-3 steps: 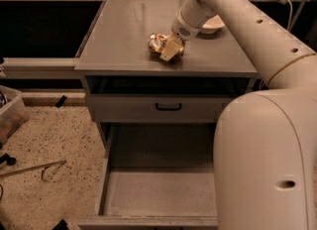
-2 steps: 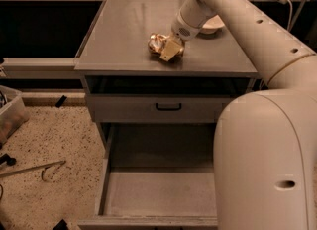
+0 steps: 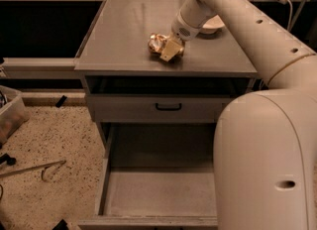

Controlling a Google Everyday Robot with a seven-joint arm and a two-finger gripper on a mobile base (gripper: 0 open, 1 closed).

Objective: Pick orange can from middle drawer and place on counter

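Note:
The orange can (image 3: pixel 156 43), shiny orange-gold and crumpled-looking, rests on the counter (image 3: pixel 124 30) a little right of its middle, near the front edge. My gripper (image 3: pixel 168 50) is right at the can, reaching down from the back right, with a tan pad in front of the can's right side. The middle drawer (image 3: pixel 161 192) is pulled out wide below, and its grey floor is bare where it shows. My own arm hides the drawer's right part.
A white bowl (image 3: pixel 214 25) sits on the counter just behind my wrist. A closed shallow drawer front with a black handle (image 3: pixel 168 107) is under the counter top. My arm's bulky body (image 3: pixel 267 159) fills the right foreground. A plastic bin (image 3: pixel 10 115) and a bent metal rod (image 3: pixel 34 169) lie on the speckled floor at left.

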